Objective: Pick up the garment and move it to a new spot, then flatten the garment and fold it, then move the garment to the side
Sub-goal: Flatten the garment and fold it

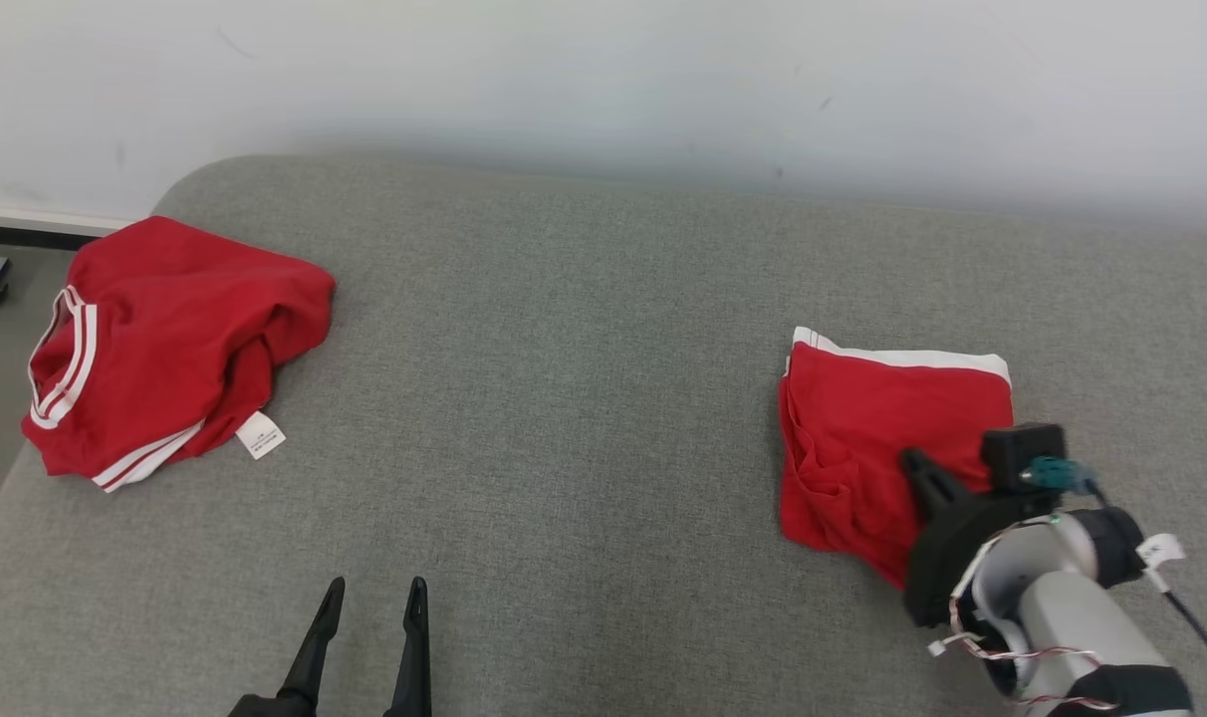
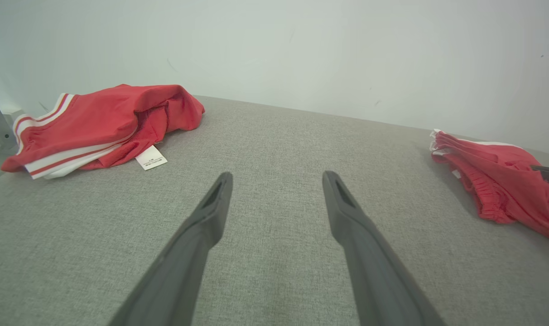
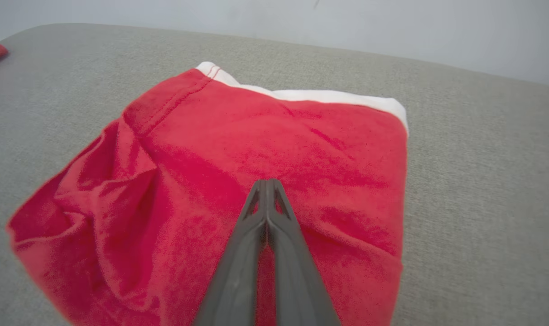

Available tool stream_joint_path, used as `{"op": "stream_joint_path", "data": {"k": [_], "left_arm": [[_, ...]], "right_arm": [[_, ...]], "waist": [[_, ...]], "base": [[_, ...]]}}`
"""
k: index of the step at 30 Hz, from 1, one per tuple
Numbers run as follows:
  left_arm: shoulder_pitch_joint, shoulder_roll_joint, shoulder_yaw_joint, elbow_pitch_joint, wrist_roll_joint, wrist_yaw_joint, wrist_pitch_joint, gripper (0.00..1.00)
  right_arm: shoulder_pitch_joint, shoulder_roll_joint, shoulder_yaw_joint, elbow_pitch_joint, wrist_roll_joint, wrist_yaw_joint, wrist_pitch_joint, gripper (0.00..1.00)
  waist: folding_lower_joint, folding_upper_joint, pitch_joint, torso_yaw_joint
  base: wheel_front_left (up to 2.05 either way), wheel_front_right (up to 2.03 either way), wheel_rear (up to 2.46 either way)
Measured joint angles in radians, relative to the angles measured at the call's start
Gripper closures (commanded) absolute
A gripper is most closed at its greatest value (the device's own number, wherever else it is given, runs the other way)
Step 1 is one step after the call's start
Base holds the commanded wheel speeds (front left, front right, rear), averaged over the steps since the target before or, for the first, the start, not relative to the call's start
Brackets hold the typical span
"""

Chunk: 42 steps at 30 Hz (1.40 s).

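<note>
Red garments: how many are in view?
2. A crumpled garment lies at the left edge; a folded garment lies on the right, under the right end effector.

I see a grey fabric surface point(image 1: 584, 329), far-left corner rounded. Two things lie on it, well apart: a crumpled red garment point(image 1: 175, 339) with white stripes and a white label point(image 1: 260, 435) at the left edge, and a folded red garment point(image 1: 882, 428) with a white band on the right.

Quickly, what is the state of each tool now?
Left tool: open, holding nothing.
Right tool: shut, tips over the folded garment; no cloth seen between them.
</note>
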<state>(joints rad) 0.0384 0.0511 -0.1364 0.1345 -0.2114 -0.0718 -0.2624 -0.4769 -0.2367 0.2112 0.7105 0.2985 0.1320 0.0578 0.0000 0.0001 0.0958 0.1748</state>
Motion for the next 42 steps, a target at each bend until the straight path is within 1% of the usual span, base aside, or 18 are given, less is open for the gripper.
{"op": "stream_joint_path", "data": {"k": [6,7,13,17,20,24,28,29,30,34,42], "left_arm": [[-0.007,0.0,0.004,0.004,0.0,-0.003,0.0,0.0],[-0.007,0.0,0.006,0.004,0.0,-0.003,0.0,0.0],[-0.007,0.0,0.011,0.003,0.0,-0.002,0.0,0.0],[-0.006,0.0,0.013,0.003,0.0,-0.001,0.0,0.0],[-0.004,0.0,0.015,0.003,-0.001,0.001,0.0,0.0],[0.0,0.0,0.015,0.001,-0.002,0.006,0.0,0.0],[0.012,0.0,0.017,-0.003,-0.003,0.011,0.0,0.0],[0.016,0.0,0.021,-0.003,-0.003,0.013,0.0,0.0],[0.02,0.0,0.022,-0.004,-0.003,0.015,0.0,0.0],[0.042,0.0,0.042,-0.009,-0.005,0.02,0.0,0.0],[0.076,0.0,0.096,-0.021,0.0,0.019,0.0,0.0]], "right_arm": [[-0.001,0.061,0.106,0.012,-0.002,0.0,0.004,1.0],[-0.001,0.078,0.151,0.013,-0.002,0.0,0.008,1.0],[-0.001,0.106,0.273,0.018,0.029,0.0,0.027,1.0],[0.007,0.114,0.353,0.01,0.058,0.0,0.04,1.0],[0.011,0.11,0.395,-0.002,0.077,0.0,0.048,1.0],[0.021,0.106,0.431,-0.03,0.106,0.0,0.043,1.0],[0.039,0.099,0.437,-0.089,0.138,0.0,0.009,1.0],[0.048,0.097,0.433,-0.104,0.145,0.0,-0.006,0.51],[0.057,0.095,0.422,-0.117,0.15,0.0,-0.017,0.0],[0.115,0.086,0.354,-0.178,0.155,0.0,-0.075,0.0],[0.267,0.089,0.158,-0.307,0.117,0.0,-0.177,0.0]], "waist": [[0.0,0.0,0.004,0.008],[-0.0001,0.0,0.003,0.009],[0.0,0.0,-0.003,0.008],[0.0,0.0,-0.008,0.004],[-0.0001,-0.0001,-0.013,-0.004],[0.0,0.0,-0.023,-0.017],[0.0,-0.0001,-0.037,-0.033],[0.0,0.0,-0.042,-0.037],[-0.0001,-0.0001,-0.046,-0.042],[-0.0001,-0.0001,-0.066,-0.064],[-0.0001,-0.0001,-0.101,-0.128]], "base": [[0.0,0.0,0.0],[0.0,0.0,0.0],[0.0,0.0,0.0],[0.0,0.0,0.0],[0.0,0.0,0.0],[0.0,0.0,0.0],[0.0,0.0,0.0],[0.0,0.0,0.0],[0.0,0.0,0.0],[0.0,0.0,0.0],[0.0,0.0,0.0]]}}
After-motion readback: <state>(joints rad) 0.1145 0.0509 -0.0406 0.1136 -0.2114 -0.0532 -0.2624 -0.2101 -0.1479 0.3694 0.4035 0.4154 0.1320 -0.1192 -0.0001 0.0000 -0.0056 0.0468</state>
